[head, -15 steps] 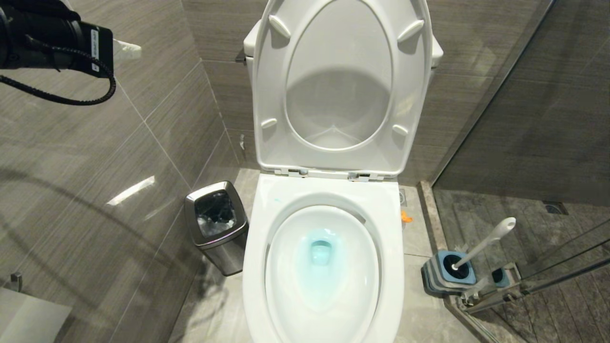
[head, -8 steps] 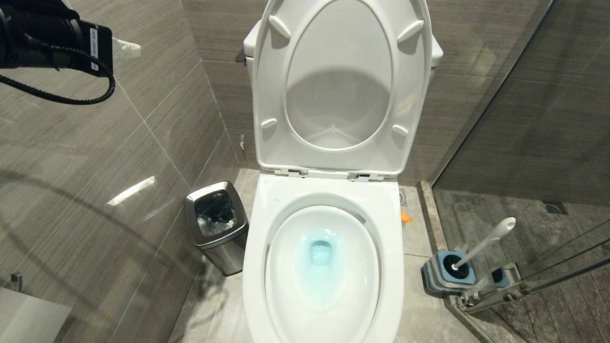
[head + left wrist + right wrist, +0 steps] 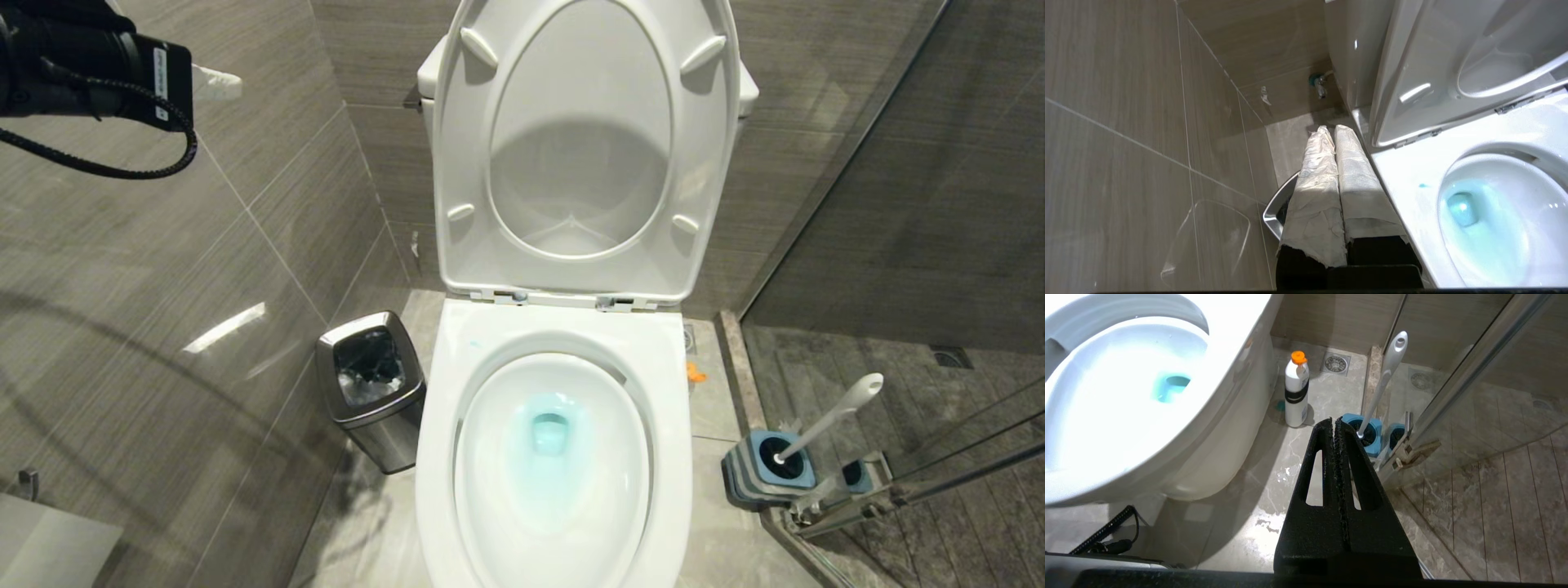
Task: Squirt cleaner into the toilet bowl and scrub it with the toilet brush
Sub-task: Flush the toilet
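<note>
The white toilet bowl (image 3: 563, 327) stands in the middle with its seat and lid raised. Turquoise cleaner (image 3: 549, 433) tints the water at the bottom, and one teal spot (image 3: 1423, 185) lies on the rim. To the bowl's right the toilet brush (image 3: 833, 416) leans in its blue-and-grey holder (image 3: 767, 469), white handle up, bristle head hidden inside. My left gripper (image 3: 219, 82) hangs high at the left by the wall, its cloth-wrapped fingers (image 3: 1327, 171) pressed together and holding nothing. My right gripper (image 3: 1333, 419) is shut and empty, high over the floor, short of the holder (image 3: 1367, 433).
A steel bin (image 3: 371, 384) stands left of the bowl against the tiled wall. A white bottle with an orange cap (image 3: 1296, 392) stands on the floor between bowl and holder. A glass shower door frame (image 3: 865, 498) runs behind the holder. A black cable (image 3: 1106, 535) lies under the bowl.
</note>
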`<state>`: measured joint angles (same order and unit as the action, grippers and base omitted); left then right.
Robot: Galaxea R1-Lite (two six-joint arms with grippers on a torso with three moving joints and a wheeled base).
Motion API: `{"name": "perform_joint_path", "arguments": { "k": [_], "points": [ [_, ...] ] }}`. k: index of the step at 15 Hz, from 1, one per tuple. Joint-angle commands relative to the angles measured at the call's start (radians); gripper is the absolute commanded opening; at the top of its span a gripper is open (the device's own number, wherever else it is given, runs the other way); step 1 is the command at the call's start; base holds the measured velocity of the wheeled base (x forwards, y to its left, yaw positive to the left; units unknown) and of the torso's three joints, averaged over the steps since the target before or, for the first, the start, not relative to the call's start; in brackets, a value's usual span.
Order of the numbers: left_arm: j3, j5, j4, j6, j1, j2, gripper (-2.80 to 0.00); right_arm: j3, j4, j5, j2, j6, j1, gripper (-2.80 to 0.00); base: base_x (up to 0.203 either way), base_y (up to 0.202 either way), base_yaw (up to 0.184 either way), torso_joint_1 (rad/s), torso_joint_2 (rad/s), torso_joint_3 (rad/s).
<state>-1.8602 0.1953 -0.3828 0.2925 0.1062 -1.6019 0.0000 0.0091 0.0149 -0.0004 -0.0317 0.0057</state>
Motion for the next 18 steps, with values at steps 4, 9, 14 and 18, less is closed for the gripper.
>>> {"name": "perform_joint_path", "arguments": {
  "k": [4,9,14,18],
  "points": [
    [-0.001,0.003,0.027,-0.001,0.0,-0.007,-2.8,0.0,0.0,0.0,0.0,0.001,0.0,-2.8,0.066,0.0,0.001,0.0,0.0,0.004],
    [-0.001,0.003,0.028,0.001,0.0,-0.01,-2.8,0.001,0.0,0.0,0.0,-0.001,0.0,-2.8,0.0,0.0,0.0,0.0,0.0,0.0],
    [0.0,0.003,0.028,0.002,0.0,-0.012,-2.8,0.002,0.0,0.0,0.0,-0.001,0.0,-2.8,0.0,0.0,0.0,0.0,0.0,0.0],
    [-0.005,-0.005,0.017,0.011,-0.002,-0.033,-2.8,0.002,0.0,0.0,0.0,-0.001,0.0,-2.8,0.0,0.0,0.0,0.0,0.0,0.0]
  ]
}}
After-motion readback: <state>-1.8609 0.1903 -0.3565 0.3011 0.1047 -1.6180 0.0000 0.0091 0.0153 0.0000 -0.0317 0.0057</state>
